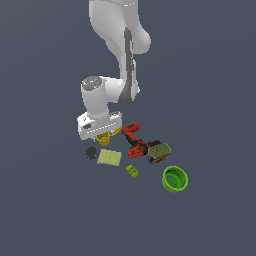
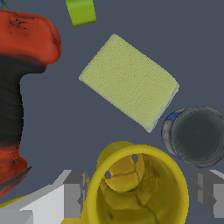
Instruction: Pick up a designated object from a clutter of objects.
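A small yellow cup (image 2: pixel 138 188) stands upright between my gripper's (image 2: pixel 138 194) two grey fingers (image 2: pixel 74 192), one on each side of the whole cup. The jaws look open, with a narrow gap showing at one side. In the exterior view the gripper (image 1: pixel 103 136) is low over the clutter and the cup (image 1: pixel 104 139) shows just under the hand. A second bit of yellow (image 1: pixel 118 131) peeks out beside the hand, toward the exterior view's right; I cannot tell its size.
A red-and-black drill (image 1: pixel 135 142) lies close on the exterior view's right. A pale green pad (image 1: pixel 109 158), a dark round can (image 1: pixel 91 151) and a small green block (image 1: pixel 132 171) lie nearer the front. A bright green bowl (image 1: pixel 175 179) sits further right.
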